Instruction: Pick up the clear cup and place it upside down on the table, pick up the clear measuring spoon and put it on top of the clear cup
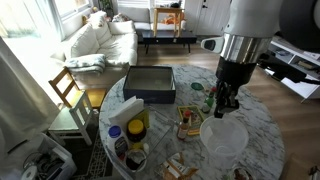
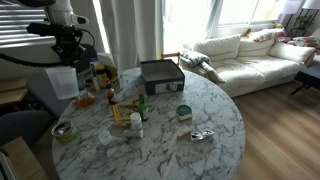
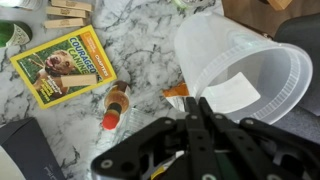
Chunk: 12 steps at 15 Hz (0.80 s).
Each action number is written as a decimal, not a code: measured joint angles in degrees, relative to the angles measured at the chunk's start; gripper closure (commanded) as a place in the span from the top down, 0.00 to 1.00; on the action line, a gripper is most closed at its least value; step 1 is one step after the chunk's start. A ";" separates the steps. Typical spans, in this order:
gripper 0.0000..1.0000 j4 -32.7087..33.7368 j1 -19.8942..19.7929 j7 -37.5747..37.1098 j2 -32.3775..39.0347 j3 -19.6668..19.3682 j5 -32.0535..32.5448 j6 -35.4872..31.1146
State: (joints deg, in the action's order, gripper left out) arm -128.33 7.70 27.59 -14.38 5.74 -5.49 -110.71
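My gripper (image 3: 197,103) is shut on the wall of the clear cup (image 3: 240,55), a translucent whitish tumbler, with the black fingers (image 3: 190,125) pinching it near its wide rim. In both exterior views the cup (image 1: 224,138) (image 2: 64,82) hangs below the gripper (image 1: 226,103) (image 2: 68,58), well above the marbled round table (image 1: 265,140) (image 2: 215,105). In the wrist view the cup lies tilted, its open mouth toward the right. I cannot make out the clear measuring spoon with certainty.
A dark box (image 1: 150,85) (image 2: 160,75) stands near the table's edge. A yellow magazine (image 3: 65,60) and a small red-capped bottle (image 3: 115,105) lie beside the cup. A yellow-topped jar (image 1: 135,128), a green bottle (image 2: 143,108) and a small shiny object (image 2: 203,135) also stand on the table.
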 measured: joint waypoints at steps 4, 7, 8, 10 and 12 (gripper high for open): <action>0.01 0.05 0.87 0.86 1.29 0.20 -0.01 2.43; 0.01 -0.28 2.40 1.83 4.49 1.42 1.93 4.42; 0.01 -0.41 2.79 2.26 5.54 1.94 3.04 4.51; 0.01 -0.66 3.50 2.83 7.46 2.95 5.93 4.60; 0.01 -0.77 3.91 2.83 9.14 3.93 9.58 4.65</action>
State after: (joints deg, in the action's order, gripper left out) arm -129.10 11.60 30.42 -5.24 9.67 4.09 -106.06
